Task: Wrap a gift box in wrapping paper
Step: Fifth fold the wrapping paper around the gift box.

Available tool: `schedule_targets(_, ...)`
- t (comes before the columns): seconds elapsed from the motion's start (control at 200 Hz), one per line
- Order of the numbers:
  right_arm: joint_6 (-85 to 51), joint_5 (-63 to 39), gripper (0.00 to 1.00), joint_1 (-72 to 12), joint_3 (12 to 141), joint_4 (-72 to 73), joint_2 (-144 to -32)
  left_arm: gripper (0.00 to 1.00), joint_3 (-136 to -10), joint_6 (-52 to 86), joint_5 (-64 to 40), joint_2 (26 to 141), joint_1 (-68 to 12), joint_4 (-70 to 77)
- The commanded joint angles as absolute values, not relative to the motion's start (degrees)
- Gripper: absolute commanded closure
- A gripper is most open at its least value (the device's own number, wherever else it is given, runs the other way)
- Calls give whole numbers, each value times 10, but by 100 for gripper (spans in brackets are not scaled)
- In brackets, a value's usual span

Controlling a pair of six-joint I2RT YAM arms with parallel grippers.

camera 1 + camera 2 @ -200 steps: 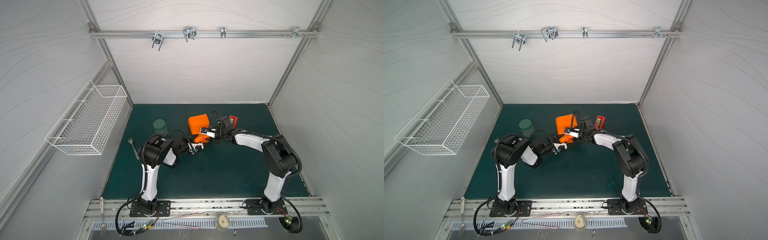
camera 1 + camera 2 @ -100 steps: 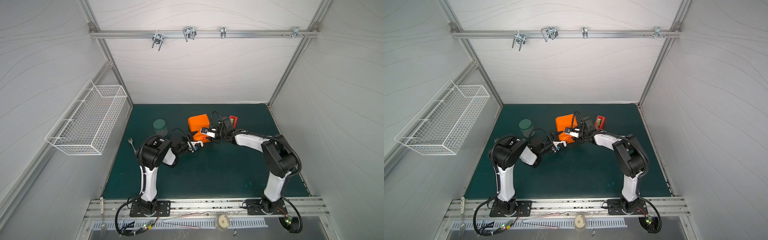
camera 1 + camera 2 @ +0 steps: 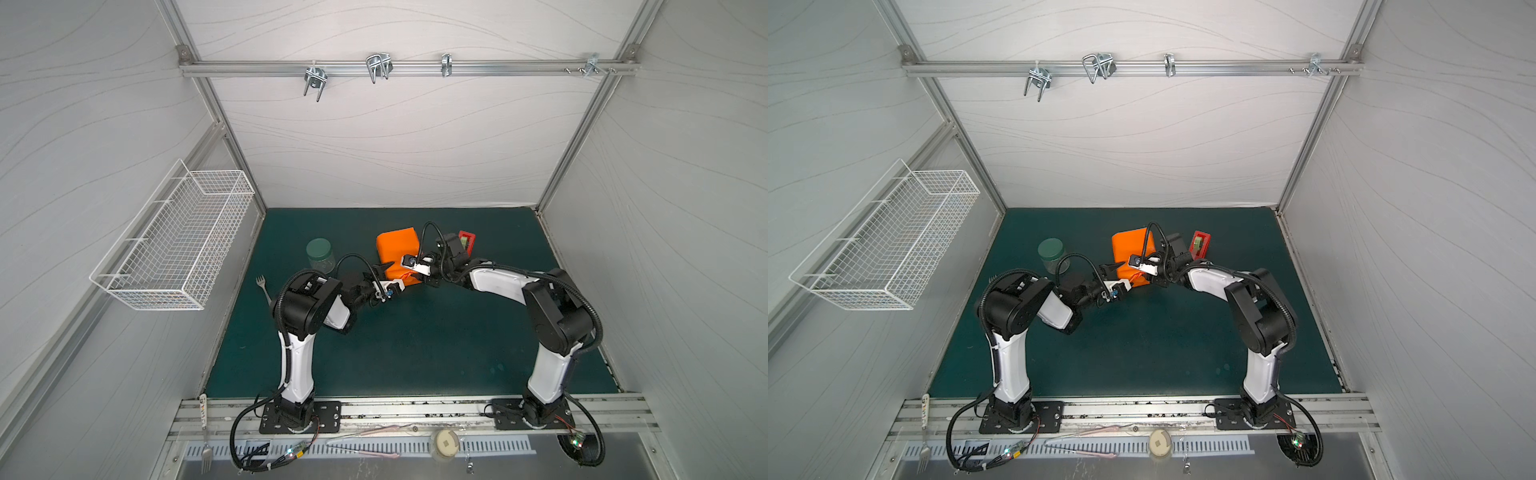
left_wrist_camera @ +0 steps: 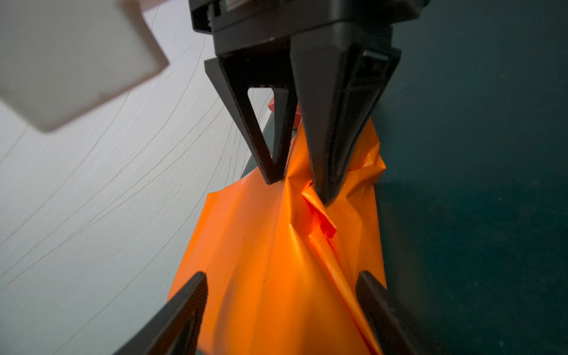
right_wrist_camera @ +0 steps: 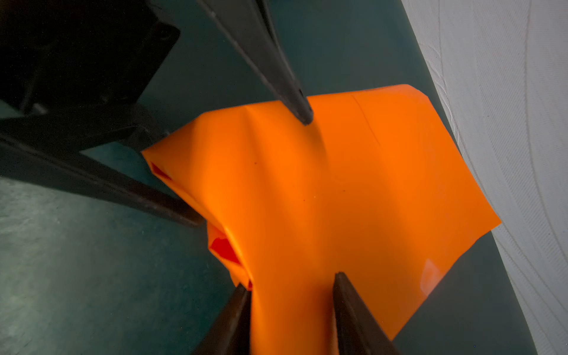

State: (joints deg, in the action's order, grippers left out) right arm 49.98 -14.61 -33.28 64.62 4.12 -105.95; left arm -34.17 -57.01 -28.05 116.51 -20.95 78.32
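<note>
The left arm has shifted its elbow slightly leftward since a second ago. On the dark green worktop, the glossy orange wrapping paper lies bundled at rear centre. The right end effector pinches a paper fold. The left end effector straddles the bundle, spread wide, grip unconfirmed.

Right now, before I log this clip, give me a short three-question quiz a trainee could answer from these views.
1. True or false: the wrapping paper lies flat and unfolded on the mat.
2. Which claw pinches a bunched fold of the paper: A left, B right, C neither?
3. Name the utensil lying on the mat near the green-lidded jar.
Key: 1 false, it is folded up into a parcel; 2 B, the right claw; 3 the fork.
</note>
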Motion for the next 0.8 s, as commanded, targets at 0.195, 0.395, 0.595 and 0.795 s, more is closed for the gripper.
schedule_targets(0.195,514,-146,53,-334,622,-5,-1067,35,-359,-591,-284,1199,-199,807)
schedule_targets(0.395,510,-154,43,-335,625,-13,-1040,39,-358,-600,-289,1205,-200,806)
schedule_targets(0.595,500,-157,32,-333,616,-28,-992,41,-356,-614,-290,1210,-200,807)
schedule_targets(0.795,462,-214,24,-295,604,-81,-927,42,-353,-614,-289,1210,-200,807)
